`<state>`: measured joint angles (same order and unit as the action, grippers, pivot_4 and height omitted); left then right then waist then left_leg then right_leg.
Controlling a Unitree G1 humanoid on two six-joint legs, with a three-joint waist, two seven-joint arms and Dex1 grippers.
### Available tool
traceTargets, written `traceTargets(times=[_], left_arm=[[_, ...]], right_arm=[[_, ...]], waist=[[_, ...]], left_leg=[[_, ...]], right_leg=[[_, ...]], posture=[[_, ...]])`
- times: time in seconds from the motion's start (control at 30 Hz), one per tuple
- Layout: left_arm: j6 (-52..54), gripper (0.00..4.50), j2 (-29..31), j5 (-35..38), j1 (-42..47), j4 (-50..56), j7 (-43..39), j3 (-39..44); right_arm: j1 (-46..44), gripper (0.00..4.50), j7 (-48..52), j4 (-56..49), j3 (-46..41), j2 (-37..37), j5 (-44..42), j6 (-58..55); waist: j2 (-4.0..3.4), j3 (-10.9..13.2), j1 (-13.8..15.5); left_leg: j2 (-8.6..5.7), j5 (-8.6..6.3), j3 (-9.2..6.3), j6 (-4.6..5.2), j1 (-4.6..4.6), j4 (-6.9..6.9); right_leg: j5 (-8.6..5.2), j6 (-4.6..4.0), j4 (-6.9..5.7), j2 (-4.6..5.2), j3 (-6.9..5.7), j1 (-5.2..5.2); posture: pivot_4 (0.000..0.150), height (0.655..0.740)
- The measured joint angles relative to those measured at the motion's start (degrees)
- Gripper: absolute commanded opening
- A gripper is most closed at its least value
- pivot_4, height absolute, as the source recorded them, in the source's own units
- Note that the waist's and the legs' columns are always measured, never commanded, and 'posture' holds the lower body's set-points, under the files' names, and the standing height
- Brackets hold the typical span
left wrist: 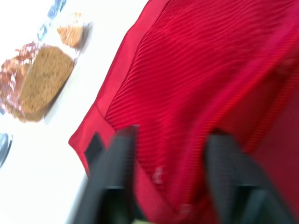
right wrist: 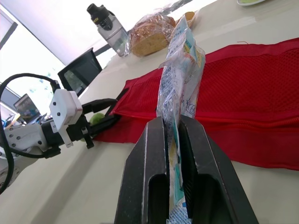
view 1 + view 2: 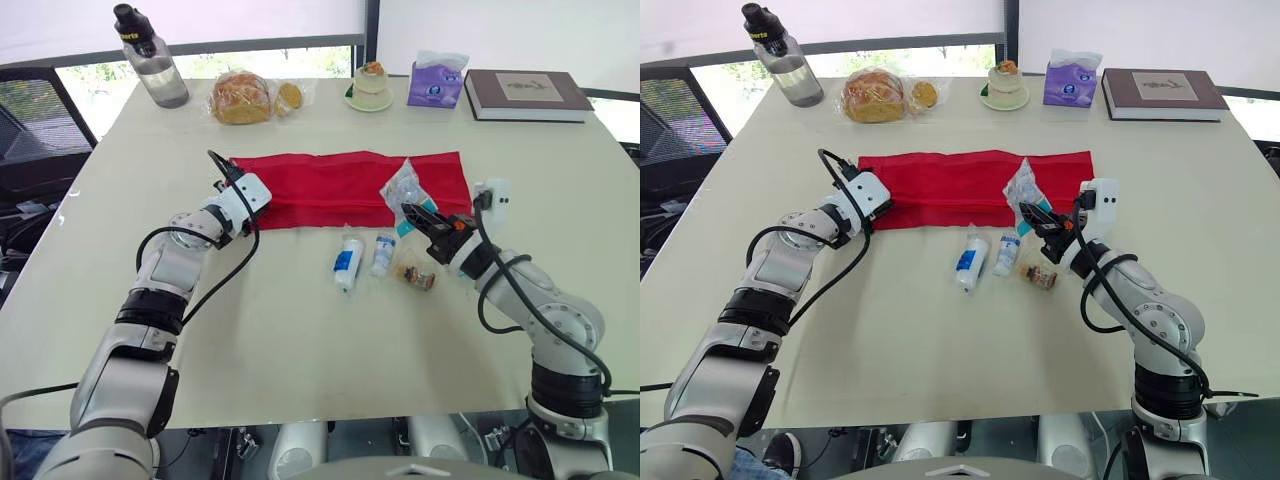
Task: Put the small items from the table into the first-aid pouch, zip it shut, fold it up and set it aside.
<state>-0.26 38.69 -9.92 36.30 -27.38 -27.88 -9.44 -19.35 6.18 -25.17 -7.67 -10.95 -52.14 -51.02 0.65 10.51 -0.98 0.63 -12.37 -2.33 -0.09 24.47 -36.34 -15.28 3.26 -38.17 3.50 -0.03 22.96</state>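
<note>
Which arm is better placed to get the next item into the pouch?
Right: the right pincer grips the clear packet at the red pouch; the left pincer sits at the pouch's left end.

btl [image 3: 150,65] | bagged bread [image 3: 240,98] | cake [image 3: 371,78] | tissue pk [image 3: 436,82] | book [image 3: 525,93]
</note>
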Motion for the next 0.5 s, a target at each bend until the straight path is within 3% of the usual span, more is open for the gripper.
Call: traceTargets(times=[0.03,0.07,0.5], left_arm=[[-0.3,0.09,0.0,0.0,-0.9,1.2,-0.4,0.0],[-0.3,0.02,0.0,0.1,-2.7,3.1,-1.0,0.1],[3.7,0.02,-2.0,0.5,-6.2,11.9,-3.7,1.2]], right_arm=[[0.2,0.00,-0.1,-0.2,0.0,0.0,0.0,0.0],[0.5,0.00,-0.1,-0.6,0.0,0.0,0.0,0.0],[0.6,0.00,-0.5,-0.8,0.1,0.5,-1.6,-1.2]], waist=[[0.00,0.0,0.0],[0.00,0.0,0.0],[0.00,0.0,0.2]], left_leg=[[0.00,0.00,0.01,0.00,0.03,-0.01],[0.00,0.00,0.01,0.00,0.07,-0.01],[-0.01,0.00,-0.04,0.00,0.10,-0.49]], right_leg=[[0.00,0.00,-0.01,0.01,0.01,0.02],[0.00,0.00,-0.01,0.01,0.01,0.06],[0.00,0.00,-0.60,0.00,-0.01,0.11]], posture=[[0.150,0.7400],[0.150,0.7400],[0.150,0.7400]])
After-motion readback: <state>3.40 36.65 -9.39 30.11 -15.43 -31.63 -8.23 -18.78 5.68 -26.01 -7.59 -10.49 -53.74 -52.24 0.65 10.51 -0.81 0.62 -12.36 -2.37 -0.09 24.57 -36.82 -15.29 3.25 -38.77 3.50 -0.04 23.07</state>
